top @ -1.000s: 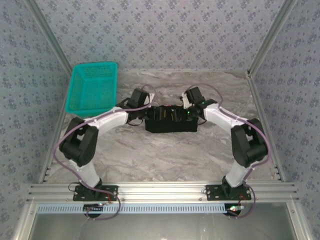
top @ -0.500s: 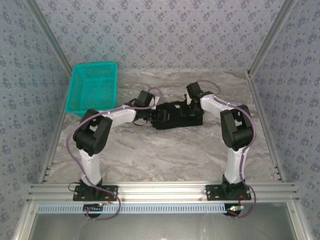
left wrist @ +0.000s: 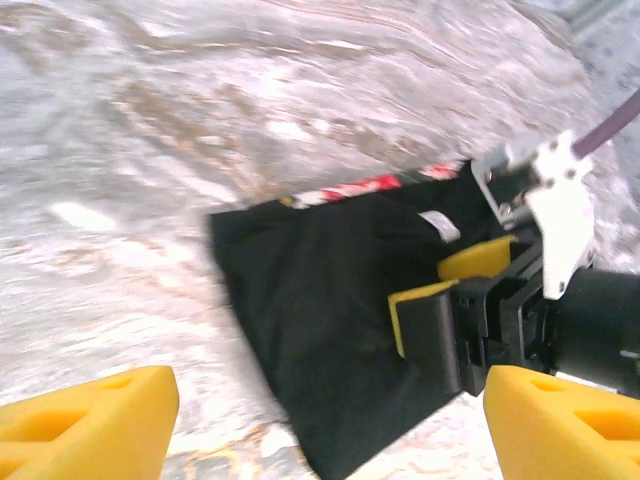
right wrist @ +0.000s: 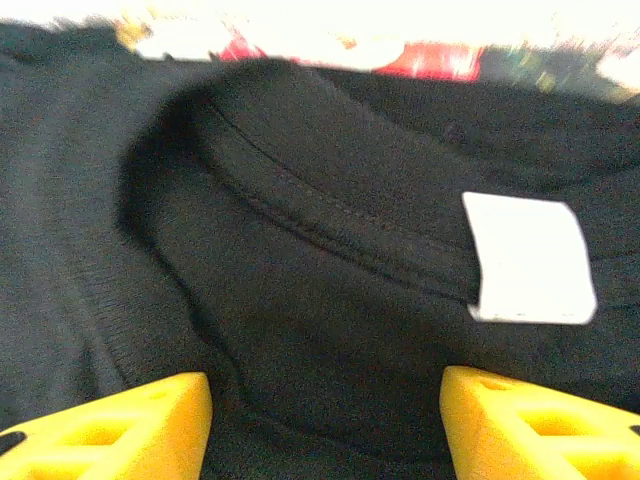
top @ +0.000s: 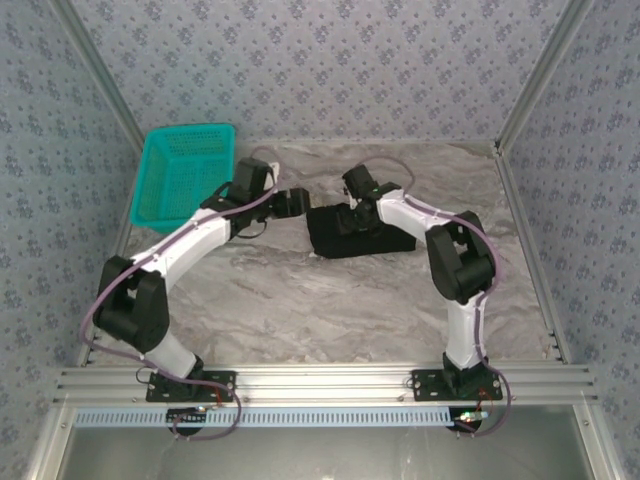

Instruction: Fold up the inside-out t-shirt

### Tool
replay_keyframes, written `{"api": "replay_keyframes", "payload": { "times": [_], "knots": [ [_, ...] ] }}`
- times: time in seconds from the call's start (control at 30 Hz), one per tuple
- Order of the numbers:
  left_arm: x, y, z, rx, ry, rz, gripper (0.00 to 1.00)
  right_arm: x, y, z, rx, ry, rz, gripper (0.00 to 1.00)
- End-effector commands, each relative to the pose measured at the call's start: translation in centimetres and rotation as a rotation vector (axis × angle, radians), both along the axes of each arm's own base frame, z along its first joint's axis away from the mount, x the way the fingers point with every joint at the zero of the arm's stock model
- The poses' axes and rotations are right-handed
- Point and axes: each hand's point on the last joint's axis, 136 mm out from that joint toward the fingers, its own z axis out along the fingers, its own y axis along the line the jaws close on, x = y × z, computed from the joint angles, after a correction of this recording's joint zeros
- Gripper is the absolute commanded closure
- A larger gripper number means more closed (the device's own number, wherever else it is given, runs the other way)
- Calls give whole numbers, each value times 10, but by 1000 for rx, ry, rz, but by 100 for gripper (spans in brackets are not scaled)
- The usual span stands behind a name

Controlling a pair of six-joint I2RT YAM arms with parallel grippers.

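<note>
Black cloth t-shirt (top: 335, 240) folded on grey marbled table (top: 300, 310). Left gripper (left wrist: 325, 425) jaws wide, empty, beside it. Right gripper (right wrist: 325, 425) jaws apart over collar (right wrist: 300, 220), perhaps touching.

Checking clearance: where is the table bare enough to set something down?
Widest bare patch: the table between the shirt and the near rail. A smaller strip lies behind the shirt toward the back wall. Crowded: basket, left gripper, shirt and right gripper line the far middle.

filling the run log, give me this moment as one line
t-shirt: black folded bundle on table | left gripper: open, clear of t-shirt | right gripper: open over collar, white tag | basket: far-left corner
</note>
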Motion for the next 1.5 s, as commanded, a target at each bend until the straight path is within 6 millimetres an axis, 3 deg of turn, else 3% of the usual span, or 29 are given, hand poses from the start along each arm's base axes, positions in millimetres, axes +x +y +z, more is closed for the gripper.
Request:
{"api": "replay_keyframes", "payload": {
  "times": [0.0, 0.17, 0.23, 0.33, 0.5, 0.6, 0.73, 0.9, 0.97, 1.07, 1.23, 1.3, 1.33, 1.47],
  "knots": [
    [-20, 24, -20, 85, 76, 50, 20, -1, -35, -21, -108, 65, -80, 35],
    [-33, 40, -17, 110, 67, 74, 20, 9, -91, -27, -193, 97, -84, 33],
    [-37, 46, -17, 120, 66, 85, 20, 27, -106, -19, -56, 110, -87, 33],
    [-43, 52, -14, 124, 64, 91, 20, 46, -145, -5, -181, 60, -82, 33],
    [-49, 56, -7, 121, 46, 95, 20, 78, -204, -8, -253, 73, -102, 33],
    [-51, 60, -3, 128, 38, 101, 20, 97, -229, -16, -253, 80, -100, 33],
    [-51, 63, -2, 137, 34, 103, 20, 126, -241, -7, -248, 25, -58, 33],
    [-45, 65, -2, 142, 35, 111, 18, 144, -226, 27, -205, -59, -11, 31],
    [-41, 70, 1, 150, 20, 126, 17, 140, -211, 49, -200, -99, -2, 31],
    [-37, 85, 5, 192, -33, 171, 13, 119, -181, 93, -207, -191, -21, 28],
    [-35, 135, 17, 305, -204, 358, 2, 47, -156, 150, -239, -404, -126, 18],
    [-39, 162, 17, 377, -273, 457, 2, 18, -155, 155, -199, -462, -171, 3],
    [-42, 179, 16, 411, -304, 523, 2, 3, -159, 157, -198, -488, -196, 0],
    [-51, 227, 4, 526, -417, 681, 2, -39, -197, 141, -275, -567, -354, 0]
  ]
}}
